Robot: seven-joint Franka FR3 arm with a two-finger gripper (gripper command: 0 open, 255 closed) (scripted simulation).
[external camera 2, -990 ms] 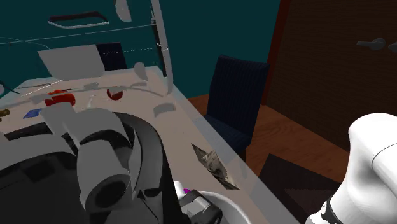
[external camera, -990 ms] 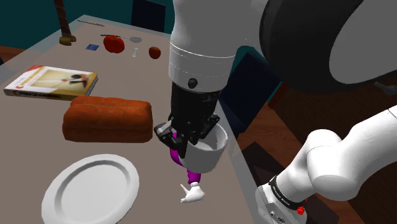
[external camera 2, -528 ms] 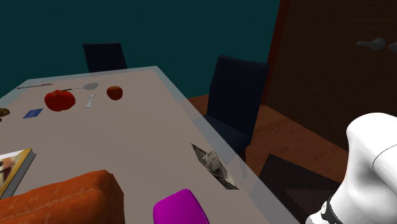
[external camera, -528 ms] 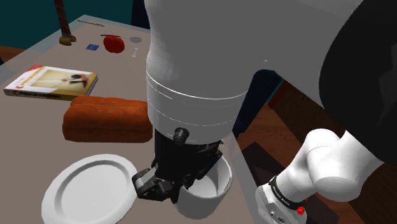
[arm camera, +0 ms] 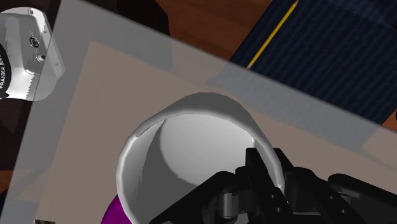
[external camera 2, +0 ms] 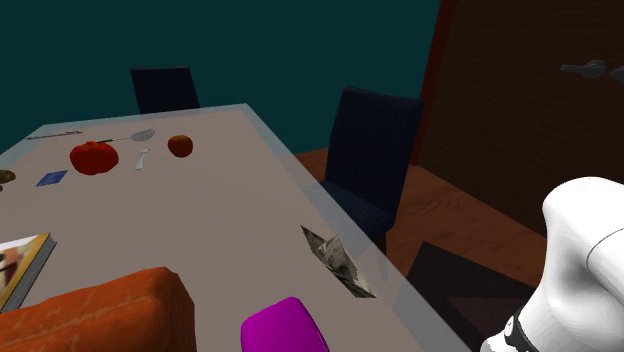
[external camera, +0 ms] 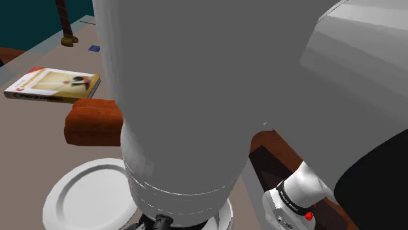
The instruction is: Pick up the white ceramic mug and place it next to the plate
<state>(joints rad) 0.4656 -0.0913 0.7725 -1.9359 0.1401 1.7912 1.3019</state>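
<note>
Wrist view: mug (arm camera: 191, 143) rim is clamped by the tool (arm camera: 267, 168).
Shoulder view: plate (external camera: 82, 196) is shown beside the downward-pointing arm (external camera: 196, 98).

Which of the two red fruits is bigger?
The left red fruit in the second exterior view, nearest the blue card; the smaller red fruit lies right of the spoon.

Home dining room, long table (external camera 2: 230, 200), dark chairs (external camera 2: 372, 150), wooden door (external camera 2: 520, 100), teal wall (external camera 2: 300, 40), plate (external camera: 85, 196), loaf (external camera: 91, 121)
</note>
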